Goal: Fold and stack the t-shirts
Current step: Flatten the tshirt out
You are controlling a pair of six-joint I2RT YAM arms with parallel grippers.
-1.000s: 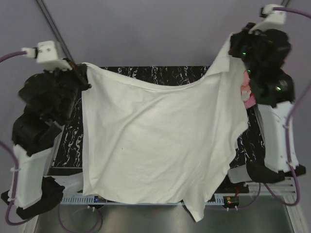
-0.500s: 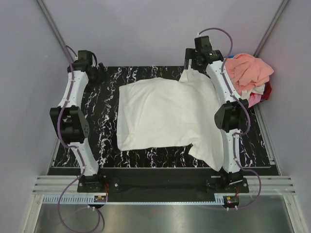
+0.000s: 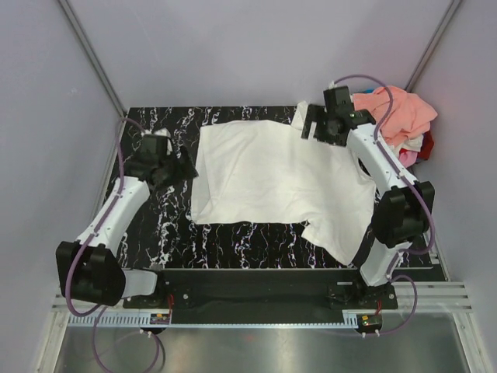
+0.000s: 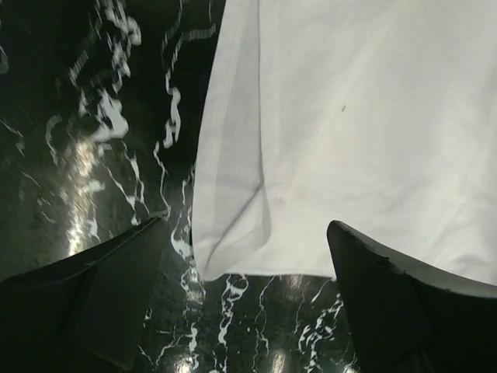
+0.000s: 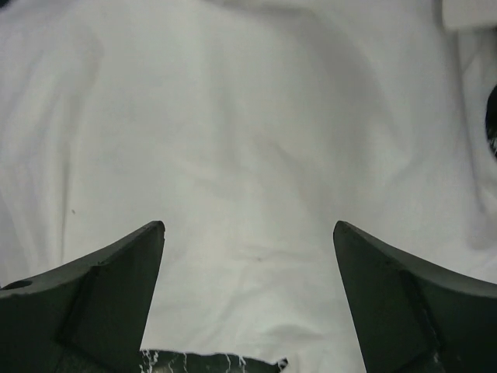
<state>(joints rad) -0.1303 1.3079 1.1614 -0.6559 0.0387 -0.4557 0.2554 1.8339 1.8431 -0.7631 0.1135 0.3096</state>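
Observation:
A white t-shirt (image 3: 272, 175) lies spread out on the black marbled table (image 3: 167, 229), with one sleeve (image 3: 342, 233) hanging toward the near right. My left gripper (image 3: 185, 168) is open just off the shirt's left edge. In the left wrist view that gripper (image 4: 247, 225) hovers over the shirt's corner (image 4: 233, 249) with nothing between its fingers (image 4: 116, 295). My right gripper (image 3: 312, 129) is open above the shirt's far right part. In the right wrist view that gripper (image 5: 248, 225) has mostly white cloth (image 5: 248, 116) lying below it.
A heap of other t-shirts sits at the table's back right: salmon-peach (image 3: 397, 109) on top, pink (image 3: 405, 158) and red (image 3: 427, 145) below. Grey walls close in the table on three sides.
Both grippers held the white t-shirt up by its corners and have let go. It now lies flat on the table. The left arm has swung in to the shirt's left edge.

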